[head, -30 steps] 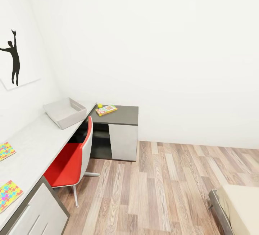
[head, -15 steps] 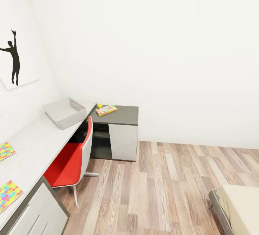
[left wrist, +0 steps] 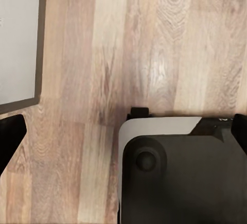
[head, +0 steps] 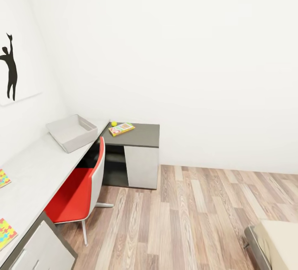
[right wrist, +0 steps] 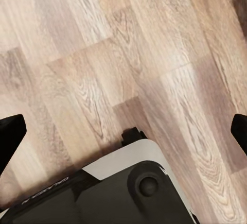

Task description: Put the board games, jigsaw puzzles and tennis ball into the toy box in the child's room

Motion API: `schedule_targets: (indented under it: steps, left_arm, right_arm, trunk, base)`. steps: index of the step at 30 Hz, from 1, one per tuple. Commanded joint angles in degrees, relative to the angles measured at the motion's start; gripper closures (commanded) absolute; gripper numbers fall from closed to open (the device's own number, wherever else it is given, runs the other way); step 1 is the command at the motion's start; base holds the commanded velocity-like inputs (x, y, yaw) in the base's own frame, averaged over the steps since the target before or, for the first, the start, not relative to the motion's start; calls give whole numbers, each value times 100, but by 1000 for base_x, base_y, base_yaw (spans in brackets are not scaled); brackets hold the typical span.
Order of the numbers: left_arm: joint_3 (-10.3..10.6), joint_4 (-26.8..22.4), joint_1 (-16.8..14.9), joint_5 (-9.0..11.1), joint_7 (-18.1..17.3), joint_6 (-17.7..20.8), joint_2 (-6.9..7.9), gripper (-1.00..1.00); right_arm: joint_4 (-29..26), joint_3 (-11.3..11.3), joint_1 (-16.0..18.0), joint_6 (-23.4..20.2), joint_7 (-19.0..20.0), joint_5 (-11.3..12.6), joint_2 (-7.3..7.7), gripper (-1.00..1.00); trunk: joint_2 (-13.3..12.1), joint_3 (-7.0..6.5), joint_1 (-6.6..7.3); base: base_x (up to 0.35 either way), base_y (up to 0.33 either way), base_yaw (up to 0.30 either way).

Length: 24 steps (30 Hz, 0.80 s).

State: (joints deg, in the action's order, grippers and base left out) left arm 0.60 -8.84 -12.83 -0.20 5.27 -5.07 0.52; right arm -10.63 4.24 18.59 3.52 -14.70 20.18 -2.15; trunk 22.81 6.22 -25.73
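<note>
While the robot is on its way, both arms hang over bare floor and the toys lie ahead and to its left.
Jigsaw puzzles: two bright pieces at the desk's near end, one [head: 6, 232] closest, the other [head: 4, 178] just beyond it, both cut by the picture's edge.
Desk [head: 37, 175]: long pale top running along the left wall, away from the robot.
Toy box [head: 71, 132]: grey, open, empty by the look of it, on the far part of the desk.
Tennis ball [head: 114, 123]: on the dark corner table [head: 142, 135], just beside the board game.
Board game [head: 121, 129]: flat, long axis roughly along the table's front edge.
Bed [head: 275, 245]: only a corner shows at lower right; I cannot see any games on it.
Left gripper [left wrist: 123, 131]: fingers spread wide, nothing between them, wooden floor beneath.
Right gripper [right wrist: 126, 131]: likewise parted and empty.
Nearer arm: judging by the layout, the left, since desk and box lie on that side.
</note>
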Motion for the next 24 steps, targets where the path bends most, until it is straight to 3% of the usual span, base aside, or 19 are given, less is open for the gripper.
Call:
schedule_targets:
  steps: [1, 13, 18, 22, 23, 24]
  left_arm:
    - [3, 5, -6, 1, 16, -20, 0, -100]
    - [-6, -91, -21, 27, 2, -20, 9, -100]
    - [-23, -516, -74, 37, -180, 206, 29, -100]
    - [-37, -1205, -127, 49, -654, 1315, 55, -100]
    - [-41, -1595, -166, 55, -938, 1807, 64, -100]
    - [-41, -1814, -186, 57, -1098, 2058, 66, -100]
  right_arm:
    - [1, 42, 5, 28, -1, 13, -5, -100]
    - [-29, 32, 3, 54, 23, 6, 48, -100]
    - [-81, 26, 0, -6, 28, 11, 81, -100]
    - [-185, 37, 37, -325, 30, 15, 92, -100]
    - [-330, 38, 57, -590, 33, 19, 105, -100]
    - [-440, 41, 66, -746, 34, 22, 115, -100]
  trunk:
    - [11, 12, -5]
    - [11, 12, -5]
    - [11, 12, -5]
    - [11, 12, -5]
    - [11, 12, -5]
    - [11, 12, -5]
  base:
    - [187, 0, 0]
    - [57, 0, 0]
    - [2, 0, 0]
    - [0, 0, 0]
    - [0, 0, 0]
    - [0, 0, 0]
